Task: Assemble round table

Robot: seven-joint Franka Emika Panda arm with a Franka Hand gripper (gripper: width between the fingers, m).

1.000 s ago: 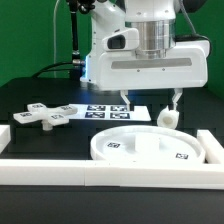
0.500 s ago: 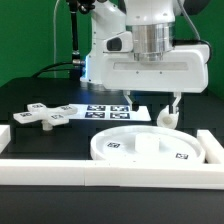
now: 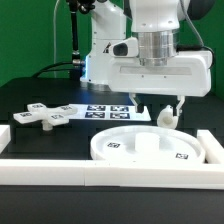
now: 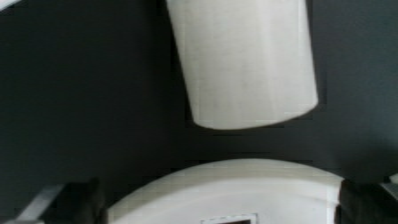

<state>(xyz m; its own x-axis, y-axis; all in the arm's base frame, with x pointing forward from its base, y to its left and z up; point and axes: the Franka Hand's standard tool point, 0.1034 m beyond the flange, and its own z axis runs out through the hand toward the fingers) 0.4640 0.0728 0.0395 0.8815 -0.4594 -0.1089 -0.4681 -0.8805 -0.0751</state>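
The large rimmed disc lies flat at the front, with its hub in the middle. The short cylindrical leg lies on its side just behind the disc's far rim. The cross-shaped foot lies at the exterior view's left. My gripper hangs open and empty just above the leg, one finger on each side of it. In the wrist view the leg shows as a long white cylinder. The disc's curved rim with a tag lies between the dark fingertips.
The marker board lies flat behind the disc, between the foot and the leg. White border rails run along the front and the exterior view's right. The table top is black.
My gripper has moved toward the exterior view's right, from over the marker board's edge to over the leg. It stays open. The parts have not moved.
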